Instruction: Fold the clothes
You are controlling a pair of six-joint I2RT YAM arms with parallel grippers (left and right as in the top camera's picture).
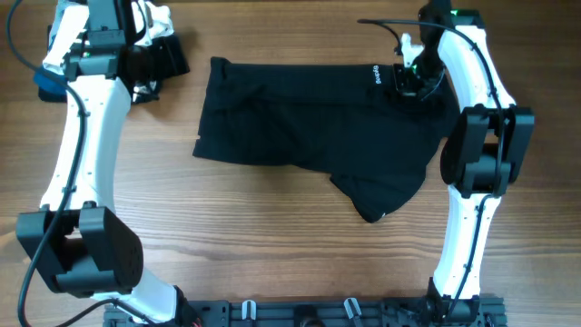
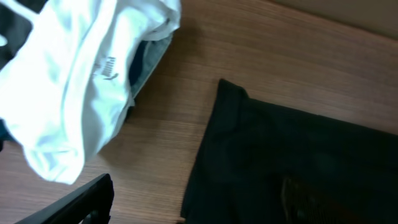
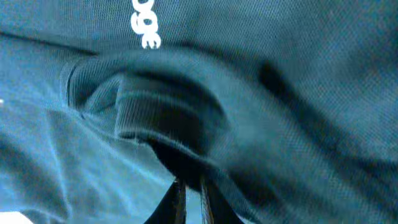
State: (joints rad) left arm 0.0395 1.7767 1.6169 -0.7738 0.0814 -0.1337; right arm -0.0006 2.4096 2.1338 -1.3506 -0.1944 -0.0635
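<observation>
The clothes [image 1: 300,118] are a black garment spread across the middle of the table, with one leg trailing toward the front right. White lettering [image 1: 375,74] marks its far right waistband. My right gripper [image 1: 408,80] sits on that corner. In the right wrist view its fingers [image 3: 179,198] are nearly together, pinching a raised fold of the clothes [image 3: 280,93] just below the lettering [image 3: 144,28]. My left gripper [image 1: 150,64] hovers off the garment's far left corner, open and empty. One of its fingers [image 2: 81,202] shows over bare wood beside the black cloth's edge [image 2: 298,168].
A folded white and blue pile [image 2: 81,74] lies at the far left corner [image 1: 159,18], close to the left gripper. Bare wood surrounds the garment on the left and along the front. A black rail [image 1: 300,313] runs along the table's front edge.
</observation>
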